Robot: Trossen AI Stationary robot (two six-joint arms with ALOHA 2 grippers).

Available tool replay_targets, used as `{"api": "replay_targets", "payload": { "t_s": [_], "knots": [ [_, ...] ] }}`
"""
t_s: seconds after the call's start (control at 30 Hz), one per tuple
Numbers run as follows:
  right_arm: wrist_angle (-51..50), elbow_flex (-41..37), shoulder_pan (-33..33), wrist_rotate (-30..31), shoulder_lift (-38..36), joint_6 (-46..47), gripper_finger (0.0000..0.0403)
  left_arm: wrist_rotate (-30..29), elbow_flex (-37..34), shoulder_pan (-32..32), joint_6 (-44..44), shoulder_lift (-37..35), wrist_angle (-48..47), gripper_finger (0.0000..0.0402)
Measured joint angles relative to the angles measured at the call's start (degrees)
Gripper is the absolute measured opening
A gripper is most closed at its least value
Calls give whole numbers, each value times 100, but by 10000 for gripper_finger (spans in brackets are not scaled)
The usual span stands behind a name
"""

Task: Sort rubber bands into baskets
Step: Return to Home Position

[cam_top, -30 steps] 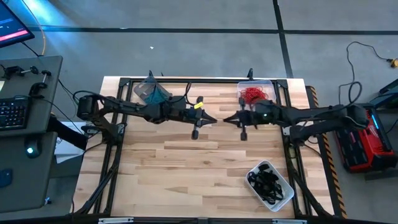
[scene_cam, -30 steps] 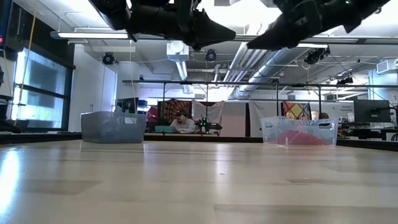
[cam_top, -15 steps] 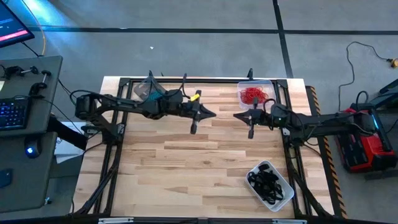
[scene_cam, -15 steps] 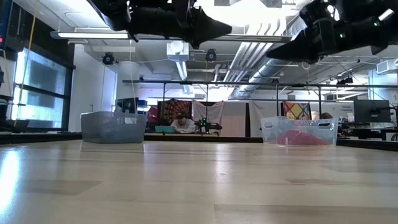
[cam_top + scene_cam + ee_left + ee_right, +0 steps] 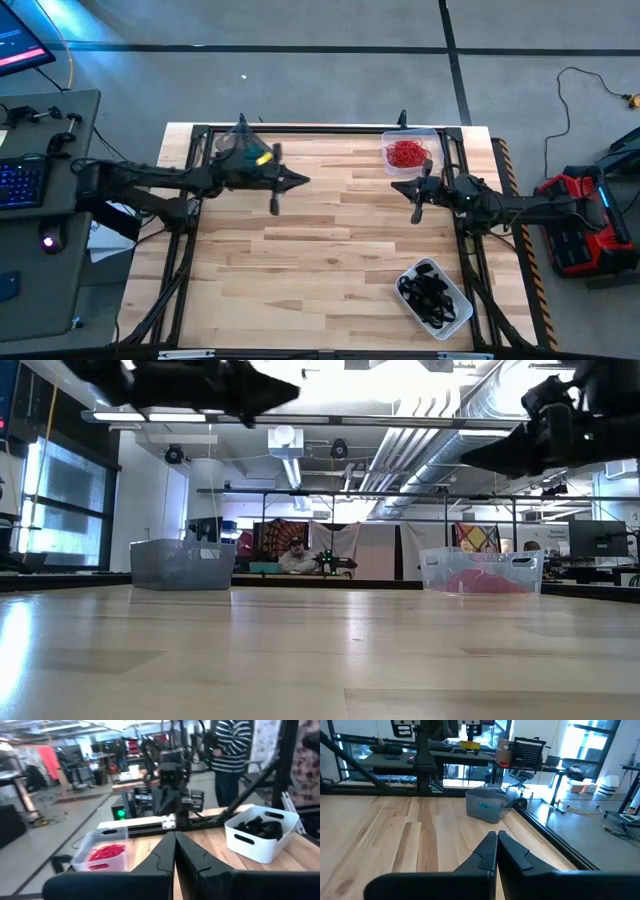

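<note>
Three baskets stand on the wooden table. The grey-tinted basket [image 5: 238, 147] at the far left holds teal rubber bands [image 5: 485, 805]. Red rubber bands [image 5: 405, 153] fill the clear basket [image 5: 432, 135] at the far right. The whitish basket [image 5: 455, 316] near the front right holds black rubber bands [image 5: 425, 292]. My left gripper [image 5: 305, 182] is shut and empty; it hangs level above the table beside the grey basket. My right gripper [image 5: 393, 183], also shut and empty, hangs level near the clear basket. Both tips face each other across the table's middle.
A black frame [image 5: 300, 130] runs along the table's far edge and down both sides. A person in a striped shirt [image 5: 231, 745] stands beyond the table's right side. Bare wood [image 5: 320, 260] lies between the arms and the near edge.
Both shut grippers have drawn apart from the table's middle. My left gripper has gone toward the left edge. My right gripper has gone toward the right edge and sunk somewhat. The baskets have stayed where they were.
</note>
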Motion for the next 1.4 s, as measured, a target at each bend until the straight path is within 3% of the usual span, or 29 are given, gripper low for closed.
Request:
{"api": "replay_targets", "payload": {
  "t_s": [0.6,0.83,1.2,1.4],
  "knots": [
    [-1497,-261,-141,-135,-1908,522,0,-606,-2317,1,-454,-3062,-445,0],
    [-1634,-261,-141,-40,-2388,398,0,-864,-3233,1,-807,-4617,-828,0],
    [-2472,-257,-139,100,-2934,591,0,-1679,-3491,-4,-982,-7127,-3243,0],
    [-2843,-261,-139,330,-2933,753,0,-1876,-3508,1,-1064,-7078,-3373,0]
  ]
}}
